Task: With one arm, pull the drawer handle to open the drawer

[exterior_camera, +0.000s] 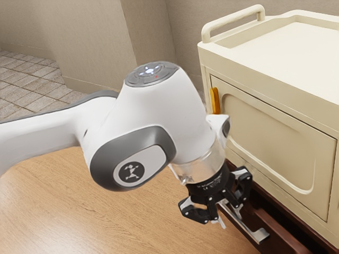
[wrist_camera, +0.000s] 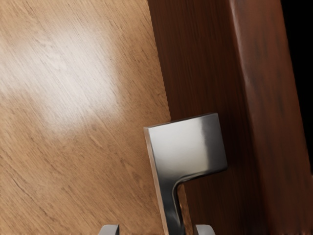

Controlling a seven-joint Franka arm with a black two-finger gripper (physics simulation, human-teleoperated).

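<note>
The arm [exterior_camera: 153,114] comes in from the exterior view's left, bends at its broad white joint and leans down toward the exterior view's right, with the hand pitched low beside the dark wood front [wrist_camera: 205,68]. The end effector [exterior_camera: 230,216] points down at the handle [exterior_camera: 259,236], a silver bar whose squared end meets that front.

The end effector is open, its two fingertips standing apart on either side of the bar. In the wrist view there is a gap on both sides, so it grips nothing; the gap is narrower on the side of the wood front and wider on the outer side. The handle's squared end reaches out beyond the fingers.

A reddish rim [wrist_camera: 259,93] runs along the wood front, on the side away from the handle. The cream cart [exterior_camera: 275,137] rises close beside the hand, its lower edge near one finger. On the other side, the pale wood surface [exterior_camera: 143,217] spreads out beneath the arm, giving room away from the front.
</note>
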